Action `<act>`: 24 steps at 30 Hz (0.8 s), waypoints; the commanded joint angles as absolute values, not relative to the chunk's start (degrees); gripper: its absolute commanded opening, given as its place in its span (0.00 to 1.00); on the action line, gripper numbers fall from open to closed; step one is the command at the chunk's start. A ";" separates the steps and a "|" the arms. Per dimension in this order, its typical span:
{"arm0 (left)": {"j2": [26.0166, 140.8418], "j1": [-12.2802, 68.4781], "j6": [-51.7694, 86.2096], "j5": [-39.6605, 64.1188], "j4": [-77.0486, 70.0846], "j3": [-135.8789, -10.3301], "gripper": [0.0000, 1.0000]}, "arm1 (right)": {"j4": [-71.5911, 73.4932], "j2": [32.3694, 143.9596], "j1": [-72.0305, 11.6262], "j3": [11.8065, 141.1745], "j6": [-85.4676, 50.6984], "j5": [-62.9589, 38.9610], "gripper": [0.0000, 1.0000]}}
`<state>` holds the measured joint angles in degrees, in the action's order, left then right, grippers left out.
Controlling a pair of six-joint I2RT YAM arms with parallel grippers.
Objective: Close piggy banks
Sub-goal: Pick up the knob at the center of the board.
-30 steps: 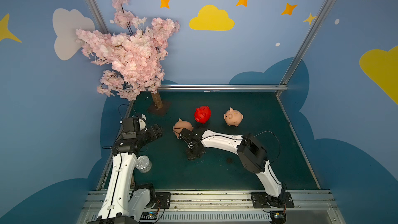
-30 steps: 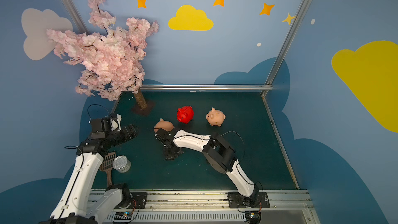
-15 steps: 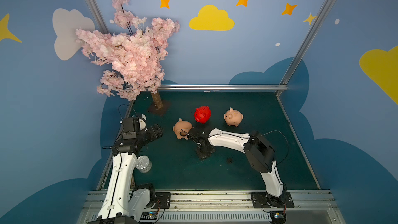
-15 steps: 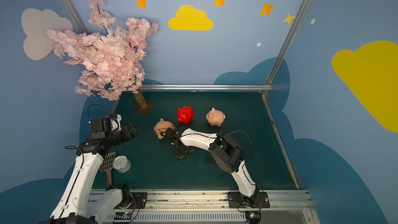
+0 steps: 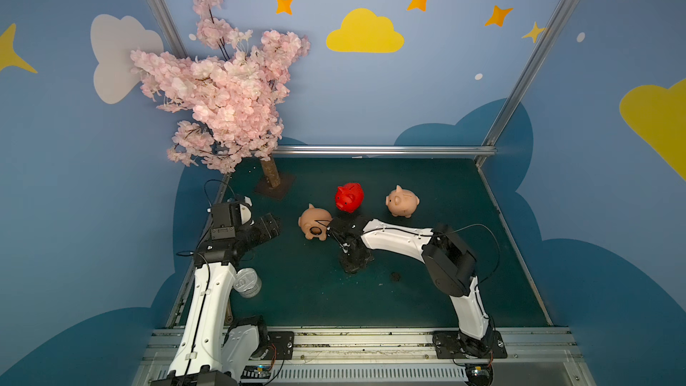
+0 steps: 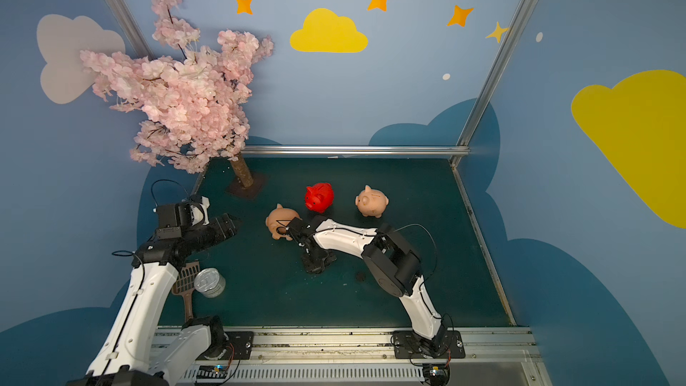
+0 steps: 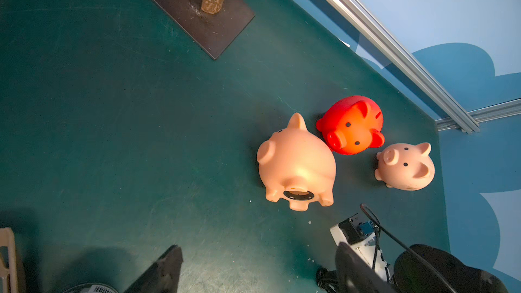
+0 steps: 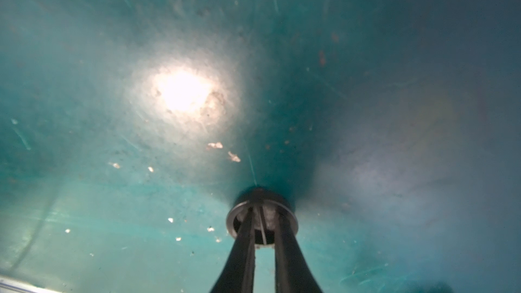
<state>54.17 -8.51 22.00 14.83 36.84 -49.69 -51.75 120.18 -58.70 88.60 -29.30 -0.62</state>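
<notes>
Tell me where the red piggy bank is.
In both top views the red piggy bank sits toward the back of the green mat, between the tipped peach pig on the left and the upright peach pig on the right.

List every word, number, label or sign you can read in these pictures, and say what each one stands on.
No text can be read in full.
On the tin can, a barcode label: the bars show, but the digits are too small to read.
On the same can's lid: embossed marks, too blurred to read.
</notes>
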 commanded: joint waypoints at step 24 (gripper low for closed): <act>59.09 -5.67 23.21 21.34 31.66 -51.12 0.85 | -53.60 117.68 -58.10 87.13 -26.14 1.24 0.00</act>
